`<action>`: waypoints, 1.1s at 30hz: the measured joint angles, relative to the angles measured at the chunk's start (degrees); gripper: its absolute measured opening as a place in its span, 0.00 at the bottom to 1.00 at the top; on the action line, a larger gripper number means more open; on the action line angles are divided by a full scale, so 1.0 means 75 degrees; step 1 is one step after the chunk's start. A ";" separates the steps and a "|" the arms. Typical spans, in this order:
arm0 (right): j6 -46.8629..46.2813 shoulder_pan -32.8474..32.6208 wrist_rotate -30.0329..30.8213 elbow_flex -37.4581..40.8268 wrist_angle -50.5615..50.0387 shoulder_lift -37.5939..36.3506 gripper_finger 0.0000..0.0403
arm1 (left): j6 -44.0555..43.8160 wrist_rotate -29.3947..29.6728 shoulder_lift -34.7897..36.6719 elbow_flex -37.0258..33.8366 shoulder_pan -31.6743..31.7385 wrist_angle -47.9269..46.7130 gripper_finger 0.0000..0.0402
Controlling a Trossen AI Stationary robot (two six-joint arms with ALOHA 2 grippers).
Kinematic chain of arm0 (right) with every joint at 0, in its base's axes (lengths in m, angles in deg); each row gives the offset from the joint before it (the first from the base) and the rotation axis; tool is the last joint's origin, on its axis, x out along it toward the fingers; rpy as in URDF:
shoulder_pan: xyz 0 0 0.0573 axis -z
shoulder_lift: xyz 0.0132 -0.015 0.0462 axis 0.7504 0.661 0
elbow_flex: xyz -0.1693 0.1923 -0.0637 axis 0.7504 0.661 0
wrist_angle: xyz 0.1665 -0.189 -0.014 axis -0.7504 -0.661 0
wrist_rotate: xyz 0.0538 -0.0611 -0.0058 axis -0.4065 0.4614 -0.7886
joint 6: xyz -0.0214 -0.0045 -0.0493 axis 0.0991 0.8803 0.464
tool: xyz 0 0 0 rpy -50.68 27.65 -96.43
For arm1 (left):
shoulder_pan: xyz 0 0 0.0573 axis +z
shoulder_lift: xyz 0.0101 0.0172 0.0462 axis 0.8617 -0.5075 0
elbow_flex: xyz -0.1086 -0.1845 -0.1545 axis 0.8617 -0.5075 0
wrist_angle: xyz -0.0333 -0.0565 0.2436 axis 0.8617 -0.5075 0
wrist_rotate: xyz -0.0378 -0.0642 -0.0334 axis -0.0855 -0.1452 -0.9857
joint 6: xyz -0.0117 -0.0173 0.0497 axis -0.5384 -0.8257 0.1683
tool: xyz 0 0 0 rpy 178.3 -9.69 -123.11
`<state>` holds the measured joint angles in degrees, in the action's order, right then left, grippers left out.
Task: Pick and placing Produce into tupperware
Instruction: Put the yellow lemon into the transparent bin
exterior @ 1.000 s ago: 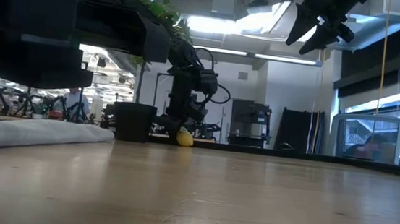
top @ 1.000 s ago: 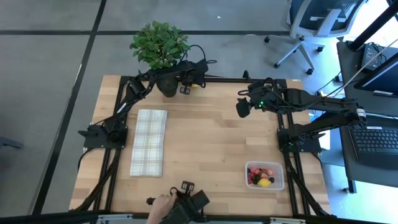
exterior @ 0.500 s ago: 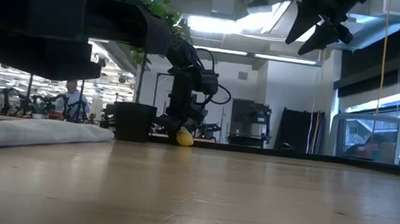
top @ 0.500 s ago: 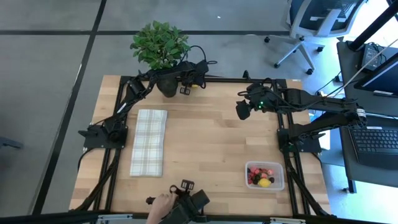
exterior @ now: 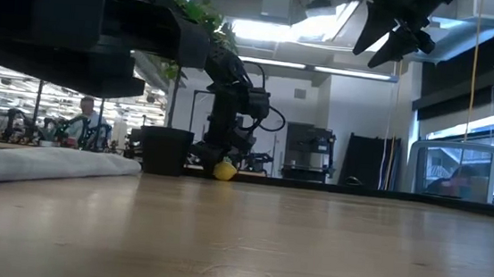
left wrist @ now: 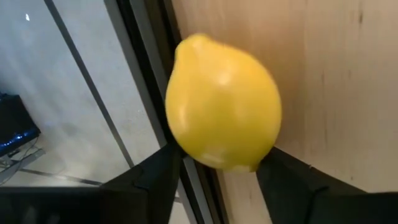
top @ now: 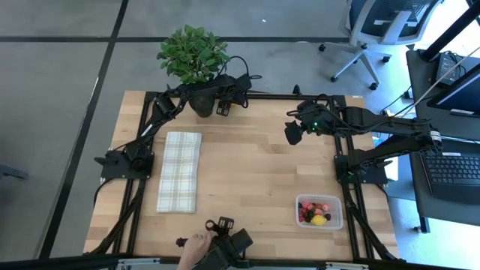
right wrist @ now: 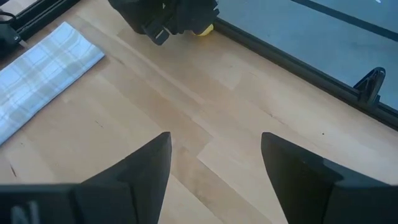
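Left pincer fingers flank the yellow lemon.

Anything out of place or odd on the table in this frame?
One yellow lemon lies at the table's far edge beside the black frame rail, far from the tupperware at the near right corner, which holds the other produce. The left hand is at the lemon.

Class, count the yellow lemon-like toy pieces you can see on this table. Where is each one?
2. One lemon sits at the table's far edge between the left gripper's jaws; another lemon lies in the clear tub. More may be hidden there.
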<state>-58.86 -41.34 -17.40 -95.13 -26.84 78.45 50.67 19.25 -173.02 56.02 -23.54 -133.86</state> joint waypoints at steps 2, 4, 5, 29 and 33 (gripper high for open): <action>0.0000 0.0000 0.0000 -0.0001 0.0000 0.0000 0.62 | -0.0014 -0.0030 0.0000 0.0000 0.0000 -0.0015 0.52; 0.0000 0.0000 0.0000 0.0000 0.0000 0.0000 0.62 | -0.0023 -0.0044 0.0000 0.0000 0.0000 -0.0013 0.55; 0.0000 0.0000 0.0000 0.0000 0.0000 0.0000 0.62 | -0.0023 -0.0044 0.0000 0.0000 0.0000 -0.0012 0.56; 0.0003 0.0000 0.0000 0.0000 -0.0025 0.0000 0.62 | 0.0185 -0.0403 0.0047 0.0000 0.0056 0.0195 0.56; 0.0024 0.0000 0.0000 -0.0002 -0.0039 0.0000 0.62 | 0.0090 -0.0482 0.0052 0.0000 0.0090 0.0226 0.56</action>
<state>-58.68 -41.34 -17.40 -95.14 -27.14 78.45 51.35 15.63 -172.63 56.02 -22.86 -132.16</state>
